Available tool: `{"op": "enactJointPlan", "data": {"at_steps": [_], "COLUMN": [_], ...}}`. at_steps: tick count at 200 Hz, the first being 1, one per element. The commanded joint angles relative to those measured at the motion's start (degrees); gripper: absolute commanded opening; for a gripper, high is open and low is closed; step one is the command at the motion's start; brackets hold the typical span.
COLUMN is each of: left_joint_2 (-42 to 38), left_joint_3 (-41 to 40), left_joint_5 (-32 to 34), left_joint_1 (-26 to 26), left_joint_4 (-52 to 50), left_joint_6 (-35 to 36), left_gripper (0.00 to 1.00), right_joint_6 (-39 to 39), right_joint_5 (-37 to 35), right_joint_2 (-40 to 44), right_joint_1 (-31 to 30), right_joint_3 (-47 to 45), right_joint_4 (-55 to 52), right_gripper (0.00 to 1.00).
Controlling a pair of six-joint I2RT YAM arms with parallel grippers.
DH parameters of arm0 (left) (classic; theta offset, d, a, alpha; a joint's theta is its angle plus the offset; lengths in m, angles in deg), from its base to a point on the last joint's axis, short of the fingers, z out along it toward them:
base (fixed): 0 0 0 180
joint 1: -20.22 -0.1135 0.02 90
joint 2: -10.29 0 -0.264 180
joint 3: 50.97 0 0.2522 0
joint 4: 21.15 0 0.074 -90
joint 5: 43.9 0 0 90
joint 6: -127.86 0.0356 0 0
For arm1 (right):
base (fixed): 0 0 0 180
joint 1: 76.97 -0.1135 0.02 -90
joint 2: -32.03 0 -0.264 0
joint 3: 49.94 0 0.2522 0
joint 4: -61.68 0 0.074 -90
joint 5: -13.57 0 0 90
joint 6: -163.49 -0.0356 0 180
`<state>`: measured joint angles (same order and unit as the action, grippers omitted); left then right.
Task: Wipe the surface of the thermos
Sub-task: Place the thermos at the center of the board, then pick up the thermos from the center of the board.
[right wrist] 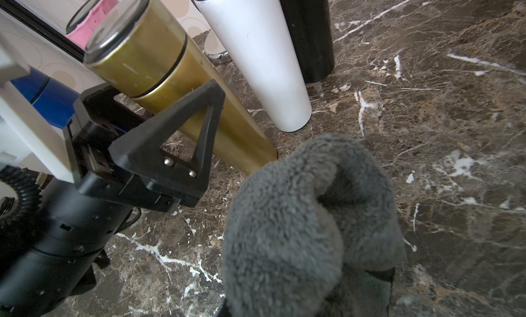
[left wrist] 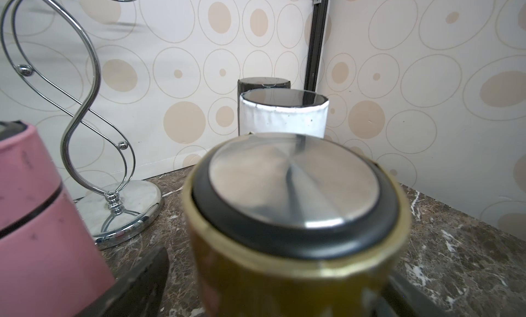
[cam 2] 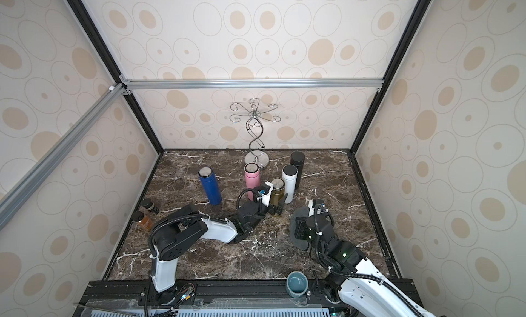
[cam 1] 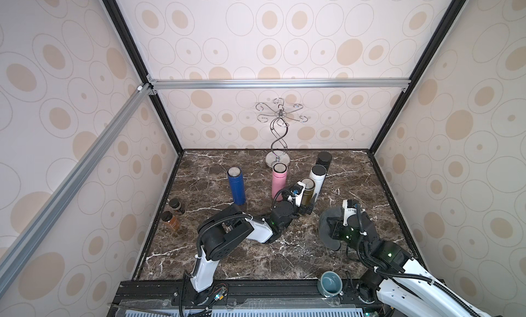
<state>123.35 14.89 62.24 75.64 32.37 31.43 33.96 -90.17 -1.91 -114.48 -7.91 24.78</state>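
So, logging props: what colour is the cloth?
Grey; the cloth shows best in the right wrist view.

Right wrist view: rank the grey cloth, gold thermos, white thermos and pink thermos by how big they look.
1. grey cloth, though it sits nearest the camera
2. gold thermos
3. white thermos, top cut off by the frame
4. pink thermos, mostly hidden behind the gold one

Cloth — right of thermos, nearby
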Motion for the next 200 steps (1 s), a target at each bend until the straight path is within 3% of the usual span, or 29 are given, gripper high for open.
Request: {"op": "enactJointPlan", "data": {"at_steps": [1, 102, 147, 182, 200], "left_joint_2": [-3.37, -12.33, -22.39, -23.11, -20.99], "left_joint_3": [-1.63, -11.57, -18.68, -16.62, -12.23], "left_joint_5": [1.52, 2.05, 8.02, 13.0, 15.18], "left_joint_1": [0.66, 1.75, 2.89, 2.46, 0.82], "left_joint_4": [2.1, -0.23, -6.56, -10.56, -16.17], "left_joint_6": [1.48, 1.45, 1.14, 5.66, 3.05], "left_gripper": [1.0, 1.0, 1.0, 1.0, 1.0], "right_joint_6": [0.77, 1.74, 0.88, -0.19, -0.55], "right_joint_5": [-0.33, 0.56, 2.69, 5.56, 5.87], "right_joint_2": [0.61, -0.35, 0.85, 0.3, -0.46], "right_joint_1": [0.28, 0.31, 0.28, 0.32, 0.31], "right_joint_3": [1.18, 2.45, 3.05, 2.33, 1.81], "right_joint_4": [-0.04, 0.65, -1.43, -2.2, -1.42], "right_gripper": [0.0, 0.0, 0.0, 0.0, 0.0]}}
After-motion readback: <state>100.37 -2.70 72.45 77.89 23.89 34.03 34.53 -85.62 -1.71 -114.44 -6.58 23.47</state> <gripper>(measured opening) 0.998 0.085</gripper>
